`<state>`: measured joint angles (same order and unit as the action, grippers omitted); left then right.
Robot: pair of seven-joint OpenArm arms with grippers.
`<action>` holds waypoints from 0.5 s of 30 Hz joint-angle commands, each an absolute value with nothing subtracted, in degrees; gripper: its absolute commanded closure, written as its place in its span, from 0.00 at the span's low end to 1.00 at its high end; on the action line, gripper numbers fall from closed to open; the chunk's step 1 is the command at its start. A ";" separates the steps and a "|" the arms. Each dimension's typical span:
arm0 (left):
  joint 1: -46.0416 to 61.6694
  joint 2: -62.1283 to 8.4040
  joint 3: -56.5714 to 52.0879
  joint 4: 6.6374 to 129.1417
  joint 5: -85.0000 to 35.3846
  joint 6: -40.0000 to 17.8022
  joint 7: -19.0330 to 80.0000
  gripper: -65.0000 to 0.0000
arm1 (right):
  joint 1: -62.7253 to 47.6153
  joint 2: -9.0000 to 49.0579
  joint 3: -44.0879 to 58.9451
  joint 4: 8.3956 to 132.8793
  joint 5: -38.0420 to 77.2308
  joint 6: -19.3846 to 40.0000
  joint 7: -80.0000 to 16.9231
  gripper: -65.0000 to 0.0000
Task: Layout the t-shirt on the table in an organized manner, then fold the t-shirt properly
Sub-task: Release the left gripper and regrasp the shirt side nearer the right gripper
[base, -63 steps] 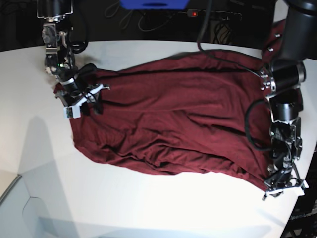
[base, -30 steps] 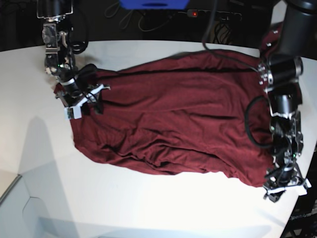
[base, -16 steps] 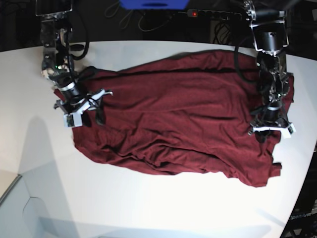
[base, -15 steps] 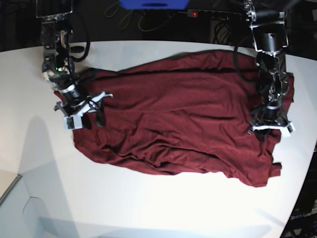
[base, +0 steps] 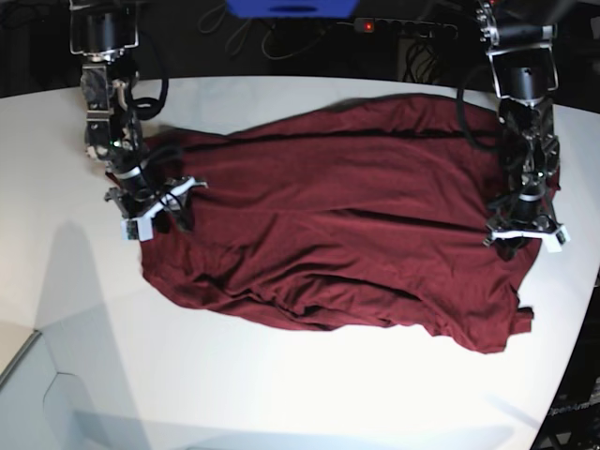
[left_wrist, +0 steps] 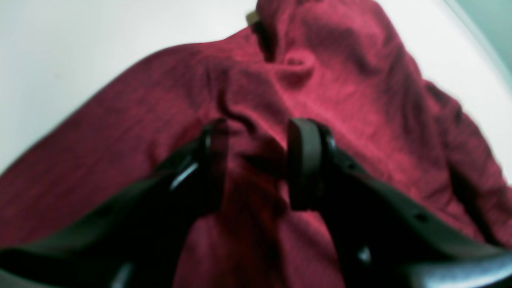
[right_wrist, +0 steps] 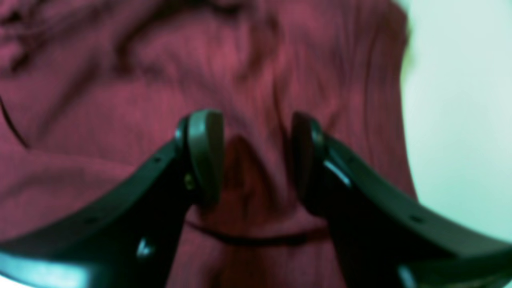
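The dark maroon t-shirt (base: pixel 328 225) lies spread and wrinkled across the white table (base: pixel 281 394). My left gripper (base: pixel 523 234) points down onto the shirt's right edge. In the left wrist view this gripper (left_wrist: pixel 256 160) has its jaws apart, tips pressed into the t-shirt (left_wrist: pixel 340 80), with a ridge of cloth rising between them. My right gripper (base: pixel 155 208) presses on the shirt's left end. The right wrist view shows that gripper (right_wrist: pixel 252 160) open too, a low fold of the t-shirt (right_wrist: pixel 120 100) between its fingers.
A blue object (base: pixel 291 7), a power strip with a red light (base: pixel 367 25) and cables sit behind the table's far edge. The curved table edge (base: pixel 581 309) runs close by the left arm. Bare white table (left_wrist: pixel 80 40) lies around the shirt.
The left gripper left the shirt's near right corner and came up to the middle of its right edge. Both grippers then shifted slightly away, and the shirt's far edge looks straighter.
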<state>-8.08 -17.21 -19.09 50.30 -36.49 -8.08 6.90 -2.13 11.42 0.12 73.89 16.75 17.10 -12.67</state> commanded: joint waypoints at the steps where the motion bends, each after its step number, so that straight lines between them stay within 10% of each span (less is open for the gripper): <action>1: -6.73 -18.07 -19.38 51.91 -36.26 -6.73 10.59 0.62 | -2.51 12.26 0.40 74.15 16.66 17.45 -13.85 0.57; 15: 1.45 -17.10 -25.89 74.42 -36.26 -6.73 26.33 0.62 | -15.52 14.81 -0.04 84.79 16.66 17.45 -13.76 0.57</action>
